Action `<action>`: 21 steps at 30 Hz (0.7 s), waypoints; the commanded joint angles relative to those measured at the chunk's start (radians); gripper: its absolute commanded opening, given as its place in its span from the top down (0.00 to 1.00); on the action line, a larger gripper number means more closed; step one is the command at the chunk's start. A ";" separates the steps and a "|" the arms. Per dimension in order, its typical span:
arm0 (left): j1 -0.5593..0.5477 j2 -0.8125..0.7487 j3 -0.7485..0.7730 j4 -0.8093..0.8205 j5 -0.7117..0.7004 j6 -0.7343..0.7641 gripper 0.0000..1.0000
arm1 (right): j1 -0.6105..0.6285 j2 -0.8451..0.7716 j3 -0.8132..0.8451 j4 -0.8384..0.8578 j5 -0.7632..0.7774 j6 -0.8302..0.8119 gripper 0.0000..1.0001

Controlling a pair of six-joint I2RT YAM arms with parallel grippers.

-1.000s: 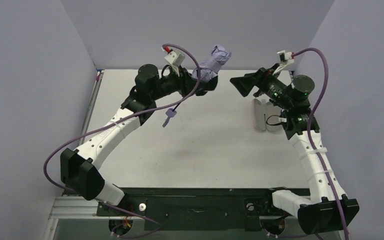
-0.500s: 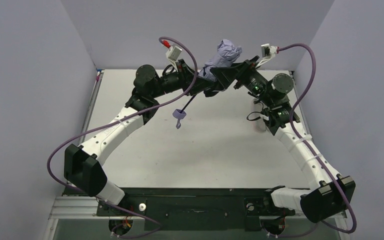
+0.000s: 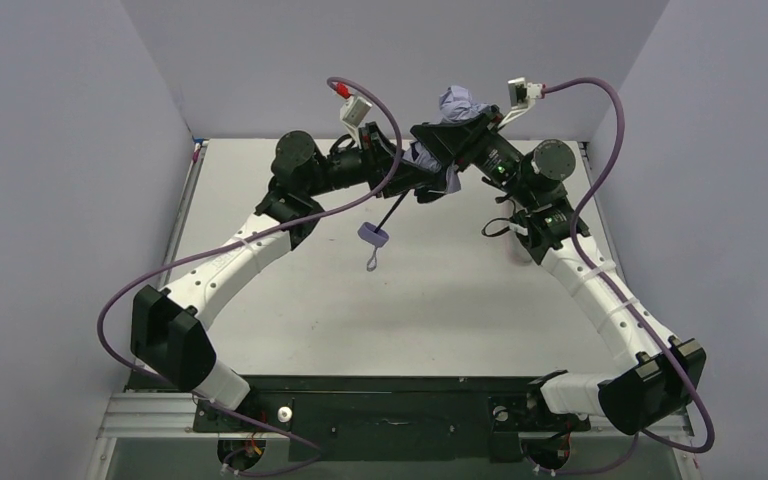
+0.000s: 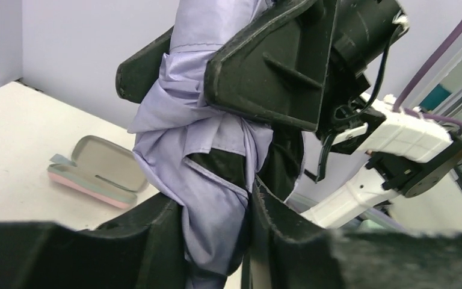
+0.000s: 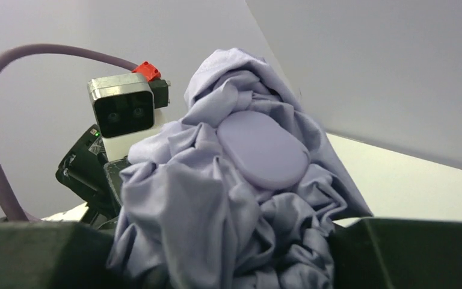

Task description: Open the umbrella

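Two grippers were on your umbrella [image 3: 457,103], held up over the far side of the table [image 3: 430,300]! Your left gripper [image 4: 216,247] was clamped on the bunched lilac fabric, the handle [image 3: 372,236] dangling below. Your right gripper [image 5: 228,259] straddled the bundle's top; whether it squeezed, I couldn't tell.

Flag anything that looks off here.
Nothing is damaged or spilled. The umbrella is held off the table, bunched and unopened. The left gripper pinches it and the right gripper brackets its top. Its handle dangles below. A pale pink case lies on the table.
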 commanded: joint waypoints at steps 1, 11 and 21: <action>0.023 -0.050 0.046 -0.109 0.033 0.129 0.66 | -0.010 -0.029 0.060 0.003 0.047 -0.082 0.90; 0.035 -0.150 0.029 -0.643 -0.135 0.737 0.34 | -0.011 -0.082 0.029 -0.084 0.087 -0.139 1.00; -0.178 -0.106 0.071 -0.780 -0.512 1.027 0.46 | 0.001 -0.093 0.058 -0.232 0.257 -0.125 1.00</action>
